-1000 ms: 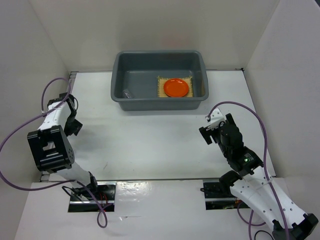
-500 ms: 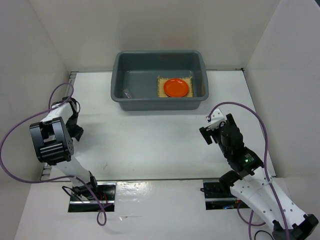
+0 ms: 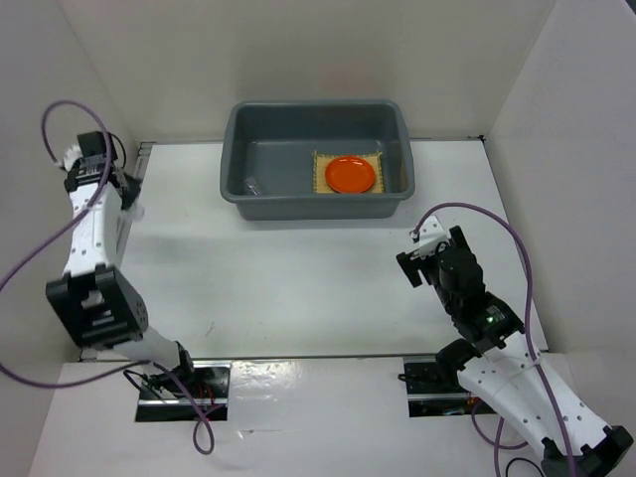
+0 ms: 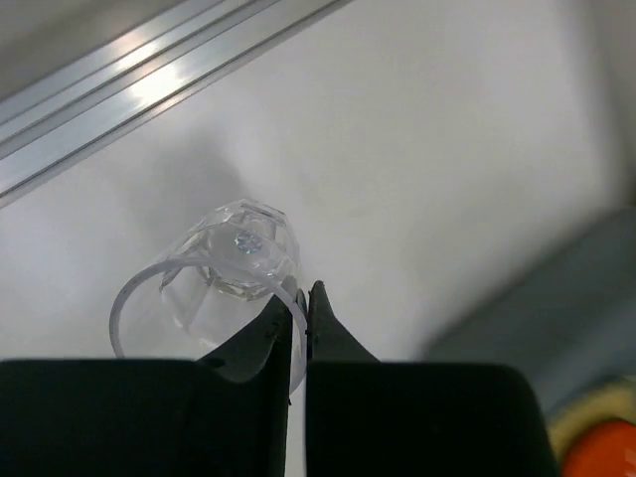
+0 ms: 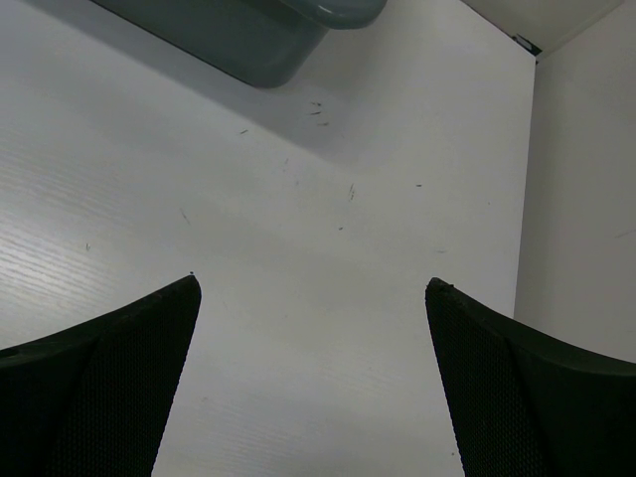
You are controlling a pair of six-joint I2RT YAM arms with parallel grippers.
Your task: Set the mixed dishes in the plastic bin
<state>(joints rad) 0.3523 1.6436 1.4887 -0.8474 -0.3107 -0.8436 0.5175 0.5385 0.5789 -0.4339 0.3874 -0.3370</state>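
Note:
The blue-grey plastic bin (image 3: 235, 149) stands at the back of the table. Inside it lie the yellow woven mat (image 3: 319, 170) with the orange plate (image 3: 350, 174) on it, and a tiny clear cup (image 3: 253, 186) at the bin's left end. My left gripper (image 4: 303, 293) is shut on the rim of another tiny clear cup (image 4: 234, 260), pinching its thin wall; in the top view this gripper (image 3: 130, 204) is at the far left, raised, left of the bin. My right gripper (image 5: 310, 283) stands wide open over bare table, right of centre (image 3: 410, 262).
White walls close in the table on the left, back and right. An aluminium rail (image 4: 149, 79) runs along the table's left edge beneath the held cup. The bin's corner (image 5: 248, 30) shows at the top of the right wrist view.
My left gripper has gone from open to shut on the clear cup, and the left arm has swung up and toward the back left. The right arm has not moved.

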